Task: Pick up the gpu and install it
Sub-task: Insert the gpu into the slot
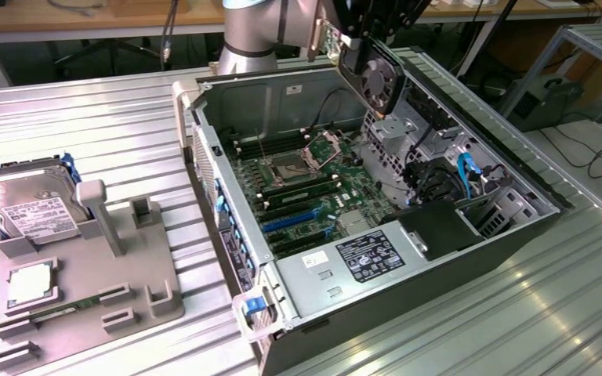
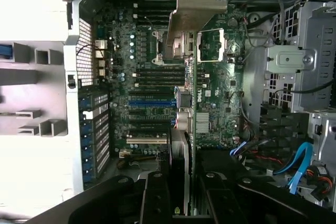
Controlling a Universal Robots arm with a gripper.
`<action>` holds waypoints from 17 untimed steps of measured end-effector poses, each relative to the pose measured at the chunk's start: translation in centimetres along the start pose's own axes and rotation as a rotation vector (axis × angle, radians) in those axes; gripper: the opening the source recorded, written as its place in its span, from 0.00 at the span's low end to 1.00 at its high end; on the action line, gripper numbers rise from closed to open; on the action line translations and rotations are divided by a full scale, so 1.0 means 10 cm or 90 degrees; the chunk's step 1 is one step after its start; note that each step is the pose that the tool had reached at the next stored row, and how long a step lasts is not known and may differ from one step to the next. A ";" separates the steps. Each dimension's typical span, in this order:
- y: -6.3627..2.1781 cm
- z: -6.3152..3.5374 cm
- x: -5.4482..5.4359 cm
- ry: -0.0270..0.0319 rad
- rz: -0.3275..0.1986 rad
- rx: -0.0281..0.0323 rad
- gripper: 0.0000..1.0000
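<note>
Black cooler and green circuit board catch the light as the gpu (image 1: 372, 74) hangs in the air over the open computer case (image 1: 510, 176), at about one o'clock in the exterior view. It is pinched by its upper edge in the arm's gripper (image 1: 372, 33), whose fingers (image 2: 157, 195) are clamped on either side of the card. The card is carried tilted, fan face out and silver bracket (image 2: 195, 9) leading, clear of everything below. Judging by the wrist view, that hold lets it travel edge-on over the motherboard (image 1: 301, 188), with its long edge running crosswise to the blue expansion slot (image 2: 152, 102) just beside its line. The case lies on its side on the ribbed metal table (image 1: 469, 329), side panel off, which leaves the slots facing up at the arm. At nine o'clock in the exterior view a grey parts fixture (image 1: 92, 294) stands well apart from the case, keeping a hard drive (image 1: 24, 205) upright in one holder and a RAM stick (image 1: 66, 307) on its edge in another, apparently so that each part can be grasped from above. White lettering on the motherboard beside the card looks like "DELL" in the wrist view. The hard drive's white label and the sticker (image 1: 369, 257) on the power supply carry print too fine to read.
</note>
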State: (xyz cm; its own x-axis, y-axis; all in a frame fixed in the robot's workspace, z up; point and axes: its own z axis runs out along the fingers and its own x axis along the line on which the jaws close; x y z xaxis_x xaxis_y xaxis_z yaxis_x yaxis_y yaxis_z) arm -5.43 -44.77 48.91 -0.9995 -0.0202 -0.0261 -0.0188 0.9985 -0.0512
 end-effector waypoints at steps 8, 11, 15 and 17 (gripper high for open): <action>0.000 0.000 0.00 -0.0021 -0.041 -0.0011 0.27; 0.000 0.001 0.00 -0.0030 -0.058 -0.0016 0.27; 0.000 0.000 0.00 -0.0041 -0.079 -0.0021 0.27; 0.000 0.001 0.00 -0.0047 -0.091 -0.0025 0.27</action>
State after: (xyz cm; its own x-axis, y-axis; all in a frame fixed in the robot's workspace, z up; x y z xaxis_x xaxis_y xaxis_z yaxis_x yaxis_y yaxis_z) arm -5.44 -44.77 48.90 -0.9865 -0.1619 -0.0262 -0.1604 0.9857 -0.0511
